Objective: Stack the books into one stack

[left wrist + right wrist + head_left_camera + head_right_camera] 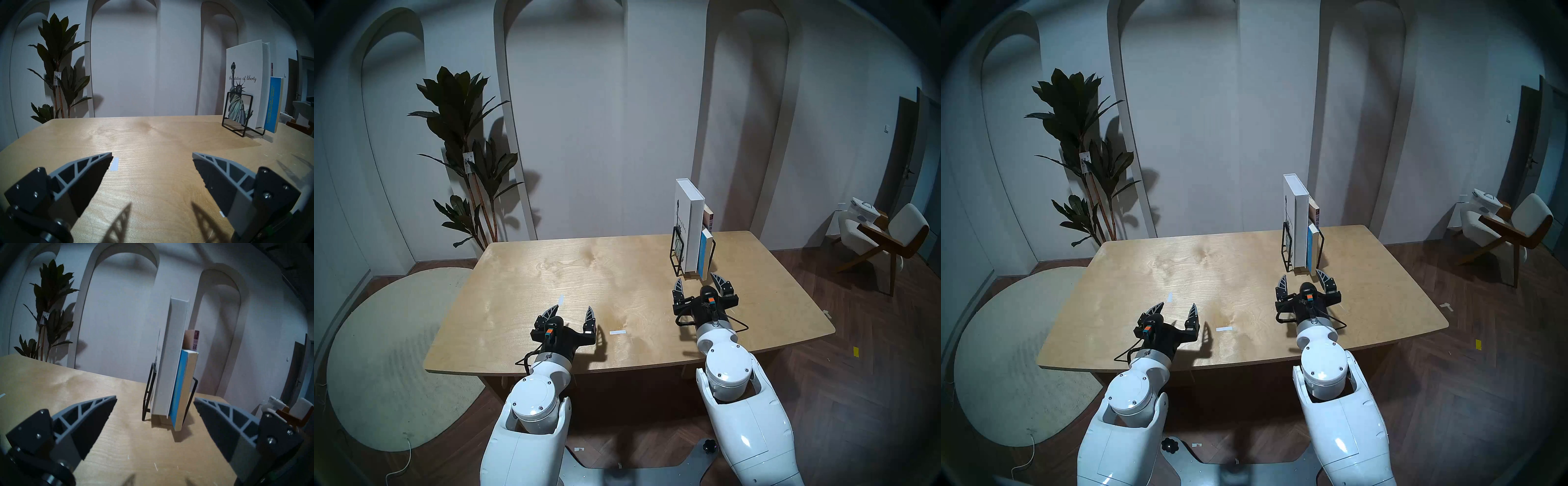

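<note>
"the statue of liberty", white book (243, 81)

Dim bluish light, fisheye-dark edges

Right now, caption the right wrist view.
Open right pincer facing three upright books in a wire rack.

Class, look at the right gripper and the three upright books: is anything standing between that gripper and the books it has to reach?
Nothing visible blocks the approach. The right gripper, jaws open, faces the near edges of the white book and blue book across bare table. The black wire rack flanks them only at the sides. The beige-pink book sits behind the blue one.
</note>
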You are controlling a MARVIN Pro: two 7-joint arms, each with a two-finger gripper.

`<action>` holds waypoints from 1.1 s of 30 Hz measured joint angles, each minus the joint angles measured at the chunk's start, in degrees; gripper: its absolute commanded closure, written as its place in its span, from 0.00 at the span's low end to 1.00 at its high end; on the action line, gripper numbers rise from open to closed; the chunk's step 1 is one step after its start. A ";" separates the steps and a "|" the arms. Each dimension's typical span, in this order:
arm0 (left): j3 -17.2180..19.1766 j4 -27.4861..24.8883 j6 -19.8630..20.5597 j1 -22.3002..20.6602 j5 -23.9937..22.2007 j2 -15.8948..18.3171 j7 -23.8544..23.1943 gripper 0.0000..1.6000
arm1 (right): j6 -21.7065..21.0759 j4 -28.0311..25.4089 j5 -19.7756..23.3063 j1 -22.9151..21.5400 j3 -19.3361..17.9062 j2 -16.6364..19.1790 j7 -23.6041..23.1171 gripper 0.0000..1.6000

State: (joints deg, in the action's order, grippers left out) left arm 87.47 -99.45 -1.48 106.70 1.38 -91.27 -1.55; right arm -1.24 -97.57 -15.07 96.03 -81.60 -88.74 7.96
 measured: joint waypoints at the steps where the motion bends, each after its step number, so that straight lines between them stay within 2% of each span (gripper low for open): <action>1: 0.00 0.00 0.00 0.00 0.00 0.00 0.00 0.00 | -0.02 0.12 -0.33 -0.42 0.12 0.08 0.10 0.00; 17: 0.04 0.04 0.00 0.00 0.03 -0.06 -0.08 0.00 | 0.03 2.97 -3.65 -8.96 0.70 -0.27 1.94 0.00; 22: 0.06 0.05 0.00 0.00 0.03 -0.07 -0.10 0.00 | 0.64 7.29 -4.44 -11.95 -0.89 -0.31 0.96 0.00; 33: 0.08 0.06 0.00 0.00 0.03 -0.09 -0.12 0.00 | 3.40 12.18 -3.57 -17.29 -3.62 0.58 -0.75 0.00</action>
State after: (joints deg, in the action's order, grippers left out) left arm 87.54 -99.39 -1.48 106.71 1.41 -91.35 -1.67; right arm 2.15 -85.40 -18.64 78.74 -85.22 -88.15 7.21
